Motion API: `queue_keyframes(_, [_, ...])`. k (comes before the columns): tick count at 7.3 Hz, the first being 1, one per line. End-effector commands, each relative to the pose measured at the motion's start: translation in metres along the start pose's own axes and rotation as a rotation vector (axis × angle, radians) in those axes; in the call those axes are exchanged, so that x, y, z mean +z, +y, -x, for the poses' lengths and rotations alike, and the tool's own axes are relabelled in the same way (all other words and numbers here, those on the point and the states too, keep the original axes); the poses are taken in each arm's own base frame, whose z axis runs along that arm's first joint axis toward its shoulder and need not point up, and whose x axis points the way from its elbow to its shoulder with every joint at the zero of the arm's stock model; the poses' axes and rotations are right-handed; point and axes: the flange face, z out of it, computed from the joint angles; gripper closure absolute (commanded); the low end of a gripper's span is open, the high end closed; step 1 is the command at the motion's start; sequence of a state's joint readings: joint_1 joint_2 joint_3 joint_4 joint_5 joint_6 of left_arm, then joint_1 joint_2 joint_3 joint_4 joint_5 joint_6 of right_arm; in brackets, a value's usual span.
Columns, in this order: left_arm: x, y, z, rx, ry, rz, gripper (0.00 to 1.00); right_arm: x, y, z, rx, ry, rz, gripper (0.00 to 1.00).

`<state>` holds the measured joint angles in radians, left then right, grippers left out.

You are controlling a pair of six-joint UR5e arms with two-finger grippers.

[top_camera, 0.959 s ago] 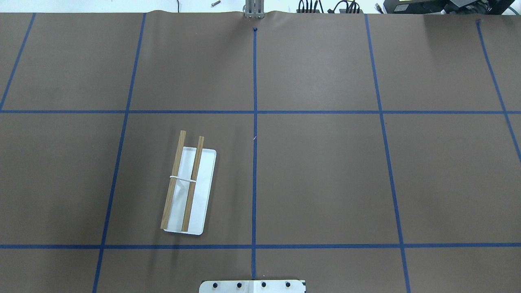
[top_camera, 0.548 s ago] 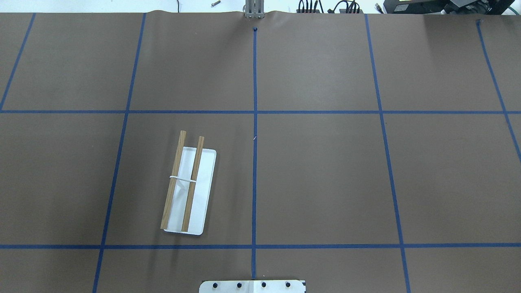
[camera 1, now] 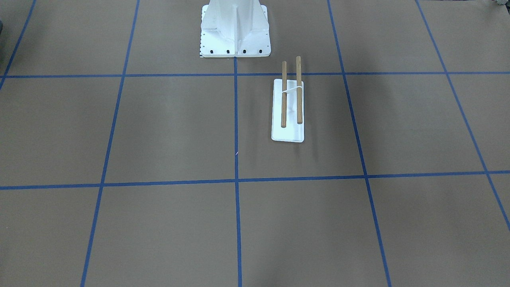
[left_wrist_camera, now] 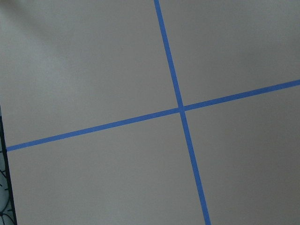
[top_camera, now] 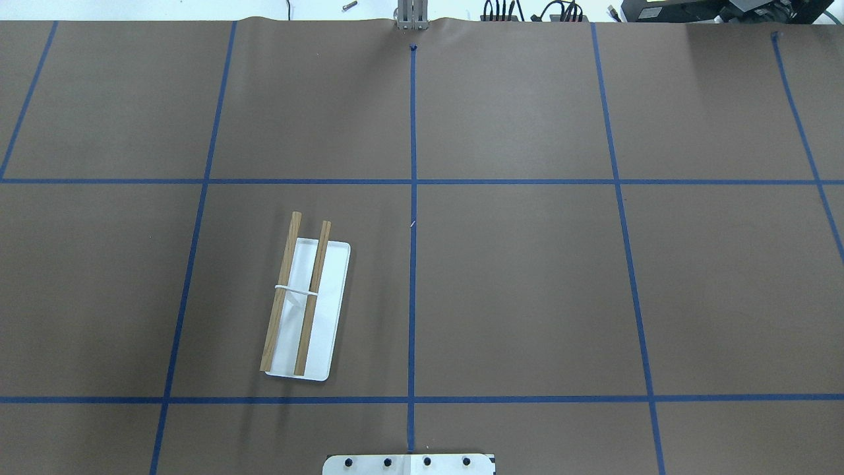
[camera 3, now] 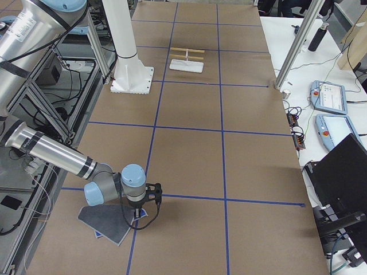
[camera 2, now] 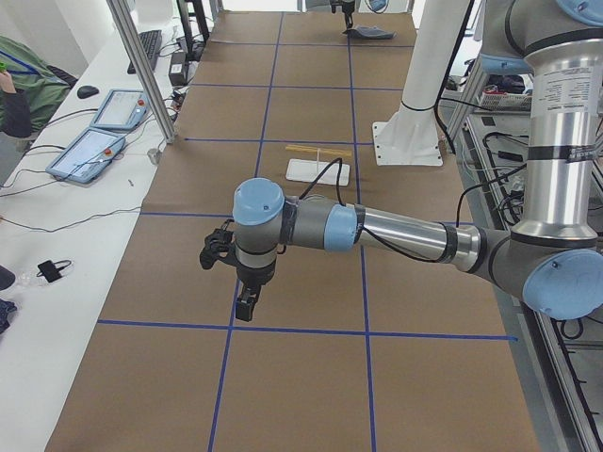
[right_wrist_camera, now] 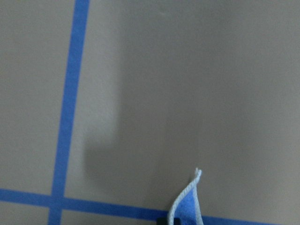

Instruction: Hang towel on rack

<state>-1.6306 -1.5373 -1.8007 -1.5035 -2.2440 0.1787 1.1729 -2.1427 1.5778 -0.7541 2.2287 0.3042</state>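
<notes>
The rack (top_camera: 306, 310) has two brown dowels over a flat white base plate and stands left of the table's middle; it also shows in the front view (camera 1: 287, 107). It is far from both arms in the side views (camera 2: 317, 165) (camera 3: 186, 60). The towel (camera 3: 109, 224) lies dark grey face up at the table's right end. One blue corner with a pale edge (right_wrist_camera: 187, 204) stands raised. My right gripper (camera 3: 137, 213) is over that corner; it is shut. My left gripper (camera 2: 247, 307) hangs over bare table at the left end; I cannot tell its state.
The large white bolted pedestal (camera 1: 235, 28) stands at the table's near edge in front of the rack (top_camera: 409, 464). Blue tape lines (left_wrist_camera: 180, 110) grid the brown table cover. Tablets (camera 2: 89, 151) and cables lie on the white side bench.
</notes>
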Motion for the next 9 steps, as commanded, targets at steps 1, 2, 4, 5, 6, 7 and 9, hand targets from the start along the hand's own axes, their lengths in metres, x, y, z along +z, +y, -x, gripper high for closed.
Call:
queue_keyframes(1, [0.001, 0.001, 0.001, -0.004, 0.001, 0.004, 0.01, -0.048, -0.052, 0.010, 0.026, -0.071, -0.170, 1.00])
queue_keyframes(2, [0.002, 0.002, 0.001, -0.007, 0.002, 0.007, 0.01, -0.071, -0.095, 0.021, 0.005, -0.082, -0.252, 1.00])
queue_keyframes(4, [0.000, -0.001, 0.000, 0.002, 0.000, -0.001, 0.01, -0.129, -0.163, 0.049, -0.061, -0.143, -0.396, 1.00])
queue_keyframes(5, [-0.003, -0.006, -0.003, 0.011, -0.001, -0.007, 0.01, -0.159, -0.190, 0.067, -0.091, -0.152, -0.444, 1.00])
queue_keyframes(6, [-0.011, -0.018, -0.009, 0.035, -0.005, -0.034, 0.01, -0.201, -0.236, 0.102, -0.135, -0.172, -0.493, 1.00])
queue_keyframes(7, [-0.018, -0.024, -0.013, 0.075, -0.012, -0.083, 0.01, -0.237, -0.284, 0.149, -0.146, -0.230, -0.520, 1.00])
queue_keyframes(9, [-0.034, -0.045, -0.027, 0.222, -0.046, -0.263, 0.01, -0.269, -0.341, 0.254, -0.259, -0.322, -0.553, 1.00])
